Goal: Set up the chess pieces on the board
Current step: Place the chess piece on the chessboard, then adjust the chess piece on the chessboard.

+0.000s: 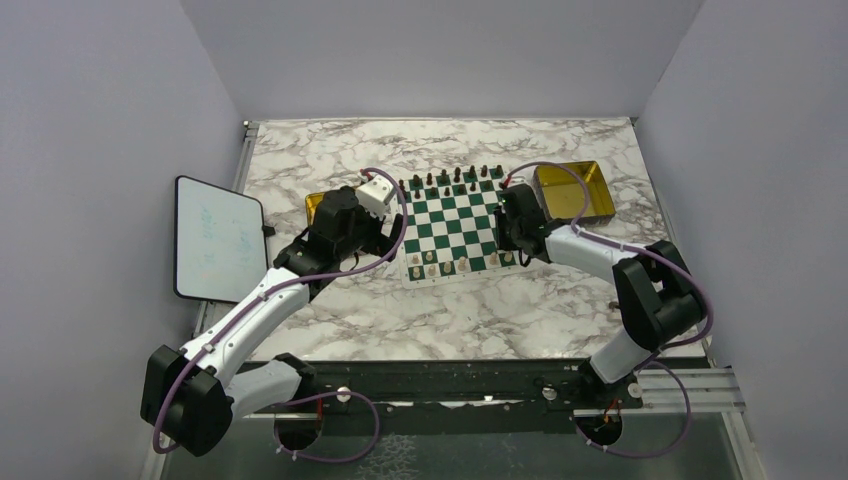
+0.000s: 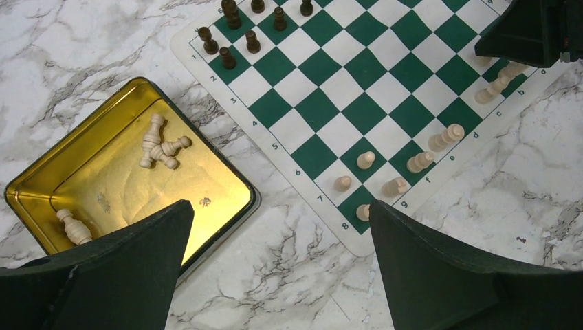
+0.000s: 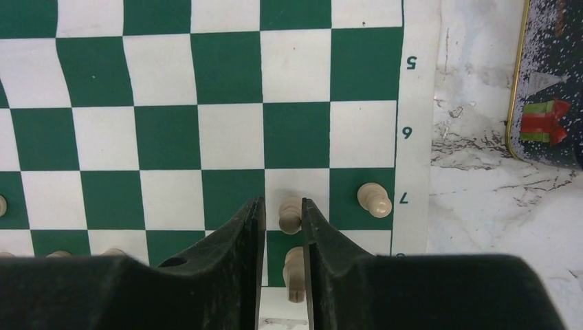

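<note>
**Cream pawn framed by the right gripper on the board's near rows**

Cream chess pieces point(image 2: 419, 161) stand along the near rows of the green-and-white board point(image 1: 455, 215), which lies mid-worktop. One pawn point(image 3: 290, 214) stands upright between the fingers point(image 3: 251, 234) of the right gripper point(image 3: 280, 206). The jaws are narrow, with a sliver of white square showing at the pawn's left, so they bracket it rather than pinch it. A second pawn point(image 3: 375, 199) stands one square off at 3 o'clock. Dark pieces point(image 2: 234, 34) stand on the far rows.

The left gripper point(image 2: 280, 206) hangs spread wide over the marble worktop point(image 2: 289, 275) off the board's 9 o'clock edge, holding nothing. Partly under it, a gold tray point(image 2: 41, 199) holds a few more cream pieces lying flat. A second gold tray point(image 1: 575, 190) sits at the board's 2 o'clock — a white tablet point(image 1: 215, 240) well off at 9 o'clock.
</note>
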Controlling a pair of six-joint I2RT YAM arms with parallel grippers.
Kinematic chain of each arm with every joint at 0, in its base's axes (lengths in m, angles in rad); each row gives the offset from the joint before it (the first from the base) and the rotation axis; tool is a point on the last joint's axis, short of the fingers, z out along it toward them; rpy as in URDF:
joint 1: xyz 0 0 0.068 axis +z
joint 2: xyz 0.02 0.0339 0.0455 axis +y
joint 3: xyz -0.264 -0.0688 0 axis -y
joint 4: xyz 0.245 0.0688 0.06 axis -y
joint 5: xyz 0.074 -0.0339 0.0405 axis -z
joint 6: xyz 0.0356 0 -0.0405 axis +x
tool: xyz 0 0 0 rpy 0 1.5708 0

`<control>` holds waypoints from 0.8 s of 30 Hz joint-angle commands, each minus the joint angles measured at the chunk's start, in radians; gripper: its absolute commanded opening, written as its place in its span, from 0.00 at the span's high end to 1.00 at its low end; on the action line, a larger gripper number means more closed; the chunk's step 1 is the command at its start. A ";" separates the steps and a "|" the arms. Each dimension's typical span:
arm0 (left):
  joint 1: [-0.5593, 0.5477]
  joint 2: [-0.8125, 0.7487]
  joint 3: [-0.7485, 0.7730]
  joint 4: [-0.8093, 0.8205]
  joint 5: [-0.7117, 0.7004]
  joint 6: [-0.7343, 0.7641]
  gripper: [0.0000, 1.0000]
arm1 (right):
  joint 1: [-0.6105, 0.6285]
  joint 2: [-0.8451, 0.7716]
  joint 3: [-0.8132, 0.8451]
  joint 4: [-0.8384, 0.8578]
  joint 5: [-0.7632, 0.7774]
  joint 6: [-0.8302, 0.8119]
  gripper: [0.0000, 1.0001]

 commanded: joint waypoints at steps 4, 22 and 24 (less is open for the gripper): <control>0.002 -0.016 -0.012 -0.011 -0.024 0.000 0.01 | -0.007 -0.021 0.038 -0.039 0.007 0.010 0.68; 0.083 0.159 0.152 -0.159 -0.101 -0.125 0.02 | -0.008 -0.314 0.063 -0.129 -0.095 0.022 0.35; 0.131 0.184 0.165 -0.160 -0.057 -0.147 0.05 | -0.008 -0.358 0.036 -0.111 -0.124 0.030 0.33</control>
